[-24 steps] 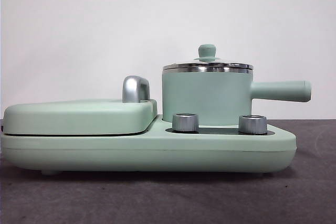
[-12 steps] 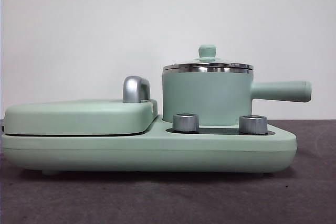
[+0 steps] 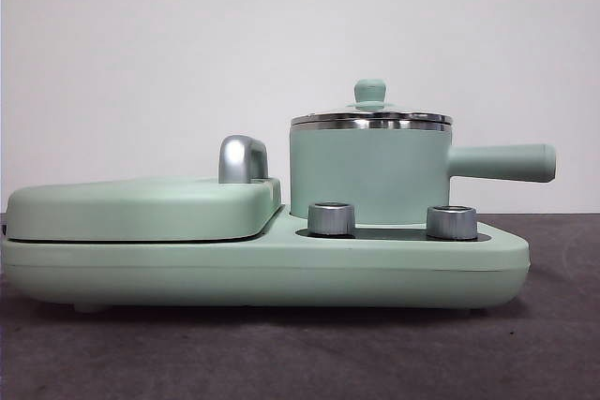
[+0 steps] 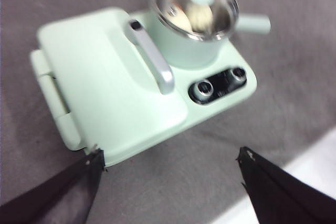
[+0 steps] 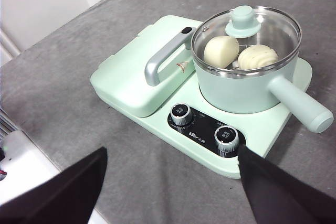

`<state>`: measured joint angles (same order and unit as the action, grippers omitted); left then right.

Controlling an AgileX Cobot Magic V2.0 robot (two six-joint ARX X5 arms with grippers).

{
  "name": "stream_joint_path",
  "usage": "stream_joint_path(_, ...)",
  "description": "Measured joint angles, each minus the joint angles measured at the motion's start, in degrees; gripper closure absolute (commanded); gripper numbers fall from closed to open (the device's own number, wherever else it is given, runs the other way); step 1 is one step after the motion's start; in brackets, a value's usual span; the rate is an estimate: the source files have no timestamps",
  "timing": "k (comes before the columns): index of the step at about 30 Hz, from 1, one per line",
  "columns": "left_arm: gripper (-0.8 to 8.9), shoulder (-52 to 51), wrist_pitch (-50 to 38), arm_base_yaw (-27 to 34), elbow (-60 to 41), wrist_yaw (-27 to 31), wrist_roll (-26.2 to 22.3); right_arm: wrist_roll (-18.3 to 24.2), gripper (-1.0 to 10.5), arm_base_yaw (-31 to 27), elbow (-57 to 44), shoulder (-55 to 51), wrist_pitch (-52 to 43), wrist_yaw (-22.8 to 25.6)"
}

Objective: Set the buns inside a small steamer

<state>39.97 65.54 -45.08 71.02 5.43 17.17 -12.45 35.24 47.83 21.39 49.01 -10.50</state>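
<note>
The small steamer [image 3: 370, 172], a mint-green pot with a straight side handle, stands on the right half of the cooker base with its glass lid [image 5: 245, 32] on. Through the lid I see both buns inside: a smooth one [image 5: 220, 51] and a ridged one [image 5: 257, 56]. The left wrist view shows the steamer [image 4: 195, 19] blurred, with pale shapes under the lid. My left gripper [image 4: 170, 163] and my right gripper [image 5: 173, 163] both hang open and empty, high above the table in front of the cooker. Neither gripper shows in the front view.
A flat green lidded griddle [image 3: 141, 208] with a chrome handle [image 3: 242, 158] fills the cooker's left half. Two steel knobs [image 3: 331, 218] [image 3: 451, 222] sit on the front of the base. Grey cloth covers the table [image 5: 63, 87]. A white wall with sockets stands behind.
</note>
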Motion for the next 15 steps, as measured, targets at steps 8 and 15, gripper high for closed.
stream_joint_path(8,4.12,-16.7,-2.8,0.0,-14.0,3.1,3.1,0.0,5.5,0.0,0.0,0.0,-0.3,0.0)
stream_joint_path(15,7.91,-18.3,-3.0,0.0,-14.4,3.5,3.2,0.0,9.4,0.0,0.0,0.0,-0.4,0.0)
